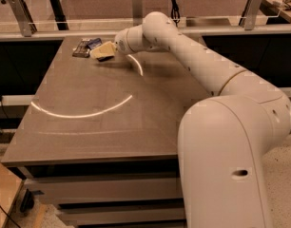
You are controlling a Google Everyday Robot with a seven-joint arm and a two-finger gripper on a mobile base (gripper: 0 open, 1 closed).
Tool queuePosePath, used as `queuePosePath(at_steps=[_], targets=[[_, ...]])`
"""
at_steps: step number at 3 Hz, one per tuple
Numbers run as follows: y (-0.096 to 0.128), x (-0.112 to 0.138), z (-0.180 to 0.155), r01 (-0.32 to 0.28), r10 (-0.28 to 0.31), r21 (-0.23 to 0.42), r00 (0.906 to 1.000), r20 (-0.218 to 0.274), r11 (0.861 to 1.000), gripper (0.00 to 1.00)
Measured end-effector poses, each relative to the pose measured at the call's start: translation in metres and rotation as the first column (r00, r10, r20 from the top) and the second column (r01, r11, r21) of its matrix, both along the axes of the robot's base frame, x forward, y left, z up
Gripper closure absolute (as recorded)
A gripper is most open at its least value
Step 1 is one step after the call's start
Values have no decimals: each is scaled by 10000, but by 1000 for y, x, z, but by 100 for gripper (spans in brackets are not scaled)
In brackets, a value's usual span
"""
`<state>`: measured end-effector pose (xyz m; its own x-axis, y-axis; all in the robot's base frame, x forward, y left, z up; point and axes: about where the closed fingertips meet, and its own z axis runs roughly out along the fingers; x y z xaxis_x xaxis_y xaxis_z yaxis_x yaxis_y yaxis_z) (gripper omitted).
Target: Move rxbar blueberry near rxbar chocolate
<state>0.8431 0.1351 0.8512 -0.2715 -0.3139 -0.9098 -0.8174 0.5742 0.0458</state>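
table (102,127): grey-brown, arc glare | floor (288,198): speckled | rail (50,34): behind

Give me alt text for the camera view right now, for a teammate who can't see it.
The gripper, on a long white arm, sits at the far left corner of a grey table, right beside the rxbar blueberry. The rxbar chocolate lies just left of the blue bar. Whether the gripper touches either bar cannot be told.

Dim warm light, arc glare (83,114) on table (136,141), tool (101,51) far-left corner
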Motion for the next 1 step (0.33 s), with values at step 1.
queuePosePath(at_steps=[1], targets=[[2, 3, 1, 124, -124, 81, 9999, 103, 9999, 0]])
